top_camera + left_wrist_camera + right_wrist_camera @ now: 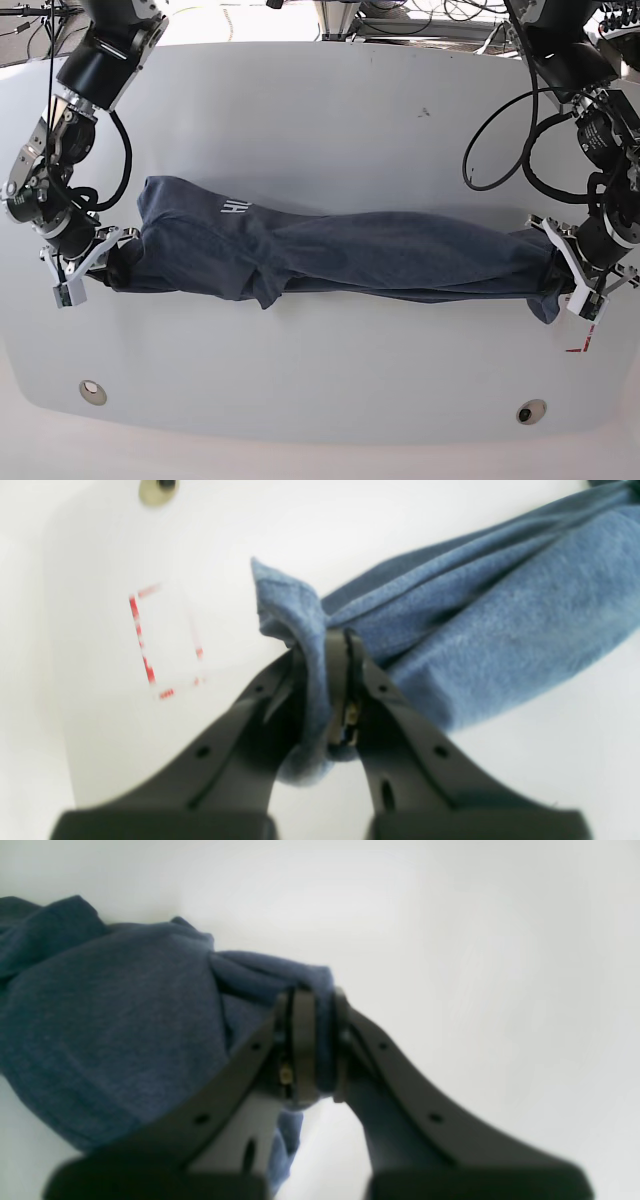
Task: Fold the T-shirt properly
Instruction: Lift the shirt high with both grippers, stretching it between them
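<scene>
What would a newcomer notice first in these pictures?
The dark blue T-shirt is stretched in a long bunched band across the middle of the white table. The right gripper pinches one end at the base view's left. The left gripper pinches the other end, beside a red-marked square.

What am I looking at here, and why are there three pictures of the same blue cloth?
A two-armed robot works at a white table. The base picture looks down on everything; the other two come from cameras on each wrist, peering past the fingers. A dark blue T-shirt with white lettering lies stretched into a long bunched band. The left hand, on the right in the base picture, is shut on one end; the right hand is shut on the other. Red marks sit on the table near the left hand.
</scene>
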`<state>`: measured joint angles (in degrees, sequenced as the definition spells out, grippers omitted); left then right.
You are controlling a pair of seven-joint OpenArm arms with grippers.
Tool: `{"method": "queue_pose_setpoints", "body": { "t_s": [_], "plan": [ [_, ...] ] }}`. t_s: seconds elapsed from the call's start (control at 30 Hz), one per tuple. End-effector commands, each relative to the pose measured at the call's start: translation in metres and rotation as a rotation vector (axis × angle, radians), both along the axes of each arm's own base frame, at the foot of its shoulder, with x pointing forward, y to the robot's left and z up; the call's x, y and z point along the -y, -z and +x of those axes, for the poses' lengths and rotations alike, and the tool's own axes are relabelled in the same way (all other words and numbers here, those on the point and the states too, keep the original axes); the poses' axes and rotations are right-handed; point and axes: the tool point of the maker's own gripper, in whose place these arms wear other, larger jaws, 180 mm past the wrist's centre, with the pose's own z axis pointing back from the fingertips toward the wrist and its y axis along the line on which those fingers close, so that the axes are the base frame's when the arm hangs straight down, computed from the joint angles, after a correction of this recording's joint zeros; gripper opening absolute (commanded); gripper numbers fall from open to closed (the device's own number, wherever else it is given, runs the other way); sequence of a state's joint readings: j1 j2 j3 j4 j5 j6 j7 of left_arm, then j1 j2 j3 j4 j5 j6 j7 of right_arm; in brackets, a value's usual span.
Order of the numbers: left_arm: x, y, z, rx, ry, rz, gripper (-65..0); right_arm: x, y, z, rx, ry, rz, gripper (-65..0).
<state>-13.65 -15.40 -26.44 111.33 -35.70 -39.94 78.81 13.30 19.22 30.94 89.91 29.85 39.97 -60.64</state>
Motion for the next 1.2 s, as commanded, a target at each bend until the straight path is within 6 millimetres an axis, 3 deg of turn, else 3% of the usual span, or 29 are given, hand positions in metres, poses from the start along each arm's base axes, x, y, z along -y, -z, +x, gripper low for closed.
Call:
{"method": "queue_pose_setpoints", "body": {
  "t_s": [0.0, 0.33, 0.5, 0.73, 1.0, 1.17],
  "plan": [
    [-0.004, -0.029, 0.01, 0.085, -0.001, 0.019, -65.0, 0.014, -0.039, 0.021, 0.095, -0.003, -0.027, -65.0],
    [-0.002, -0.097, 0.05, 0.26, -0.064, 0.01, -65.0, 0.031, -0.11, 0.07, 0.193, -0.034, -0.11, -65.0],
    [0.0, -0.145, 0.074, 0.352, -0.123, -0.015, -65.0, 0.04, -0.164, 0.095, 0.263, -0.041, -0.154, -65.0],
    [-0.01, -0.217, 0.088, 0.486, -0.204, -0.025, -65.0, 0.05, -0.235, 0.119, 0.337, -0.044, -0.199, -65.0],
    [-0.015, -0.278, 0.084, 0.613, -0.235, -0.023, -65.0, 0.05, -0.297, 0.124, 0.422, -0.053, -0.262, -65.0],
    [-0.015, -0.284, 0.088, 0.615, -0.227, -0.032, -65.0, 0.052, -0.324, 0.122, 0.449, -0.044, -0.298, -65.0]
  ]
}}
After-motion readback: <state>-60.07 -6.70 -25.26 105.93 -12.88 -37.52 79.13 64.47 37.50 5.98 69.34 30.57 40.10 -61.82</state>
